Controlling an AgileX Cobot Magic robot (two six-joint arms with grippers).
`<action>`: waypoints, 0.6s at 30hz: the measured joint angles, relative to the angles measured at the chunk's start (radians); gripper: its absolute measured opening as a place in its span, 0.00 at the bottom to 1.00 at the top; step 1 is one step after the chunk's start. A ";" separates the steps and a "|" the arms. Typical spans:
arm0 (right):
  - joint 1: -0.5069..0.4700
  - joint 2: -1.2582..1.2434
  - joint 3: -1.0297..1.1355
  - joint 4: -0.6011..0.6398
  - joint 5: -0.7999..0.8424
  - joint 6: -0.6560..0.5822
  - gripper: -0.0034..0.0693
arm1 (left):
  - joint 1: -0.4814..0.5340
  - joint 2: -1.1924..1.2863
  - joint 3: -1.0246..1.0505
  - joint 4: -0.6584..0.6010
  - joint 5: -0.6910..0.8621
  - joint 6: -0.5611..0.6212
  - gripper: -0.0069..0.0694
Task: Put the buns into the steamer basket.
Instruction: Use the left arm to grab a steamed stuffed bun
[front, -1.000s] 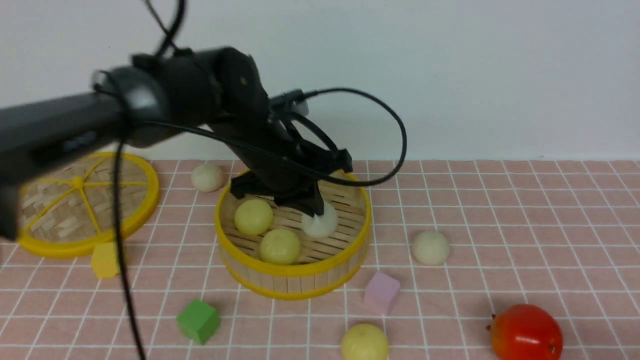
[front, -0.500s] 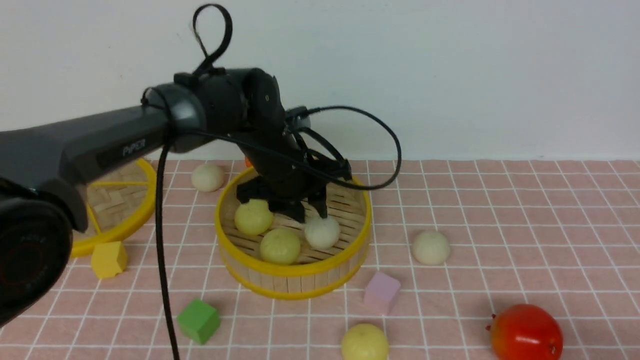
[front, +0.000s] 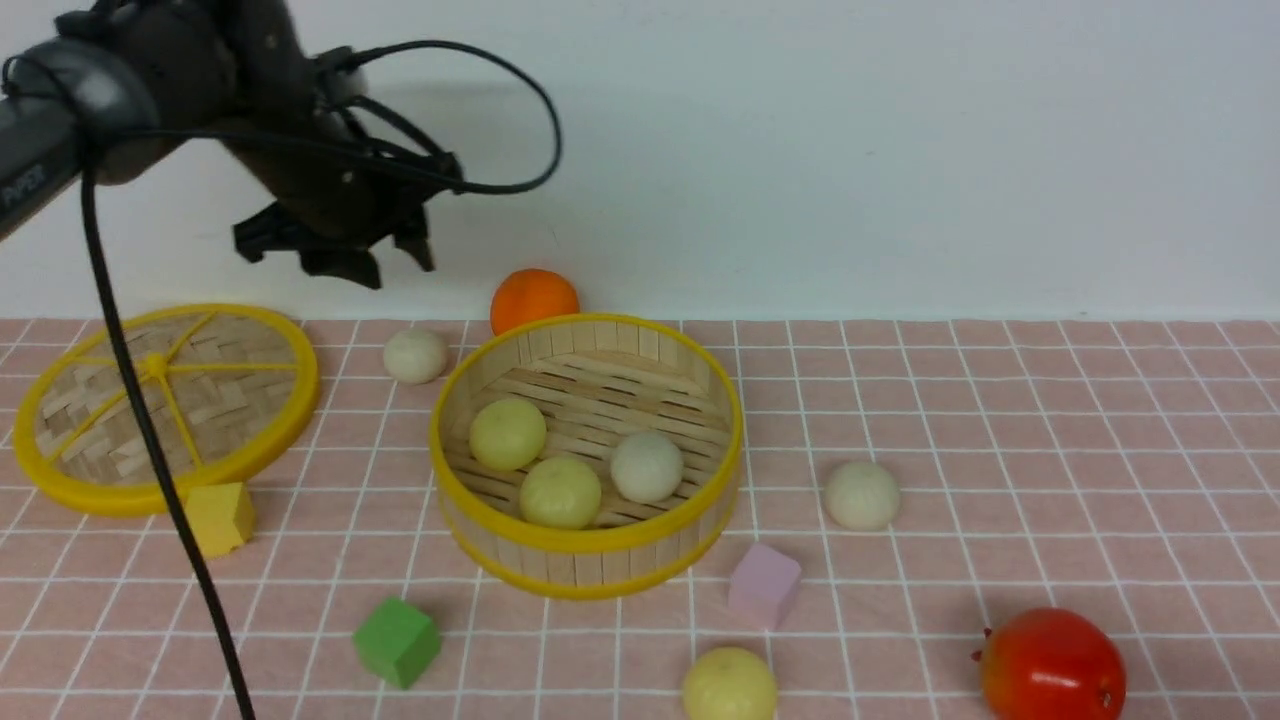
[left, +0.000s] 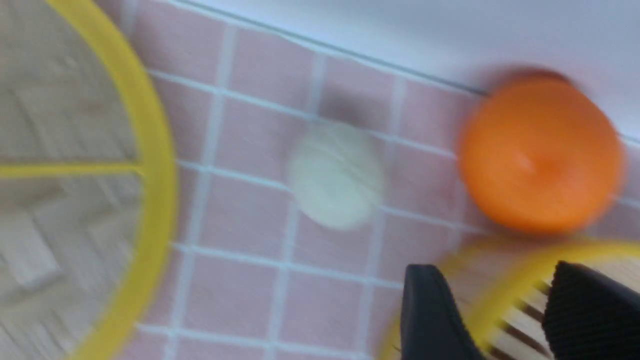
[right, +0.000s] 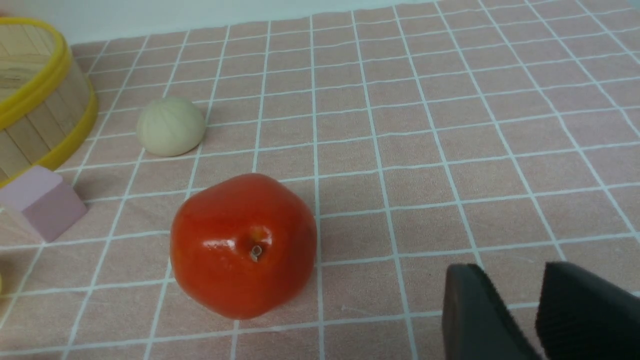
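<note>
Three buns (front: 560, 492) sit in the steamer basket (front: 590, 545), three more lie loose on the tabletop (front: 1000, 420) around it; they look light, smooth and rolly, so I'd pinch across the widest middle, left tool (front: 385, 265) hangs wide open and empty, right tool (right: 532, 320) part-open, empty too.

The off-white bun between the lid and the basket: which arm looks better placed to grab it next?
Probably the left. Its open left gripper hangs empty near that bun, while the right gripper sits by the red fruit on the far side.
</note>
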 joint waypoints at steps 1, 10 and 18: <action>0.000 0.000 0.000 0.000 0.000 0.000 0.38 | 0.002 0.003 0.000 0.000 -0.002 0.002 0.56; 0.000 0.000 0.000 0.000 0.000 0.000 0.38 | 0.016 0.105 0.000 -0.003 -0.113 0.110 0.53; 0.000 0.000 0.000 0.000 0.000 0.000 0.38 | 0.016 0.150 0.000 0.000 -0.171 0.119 0.52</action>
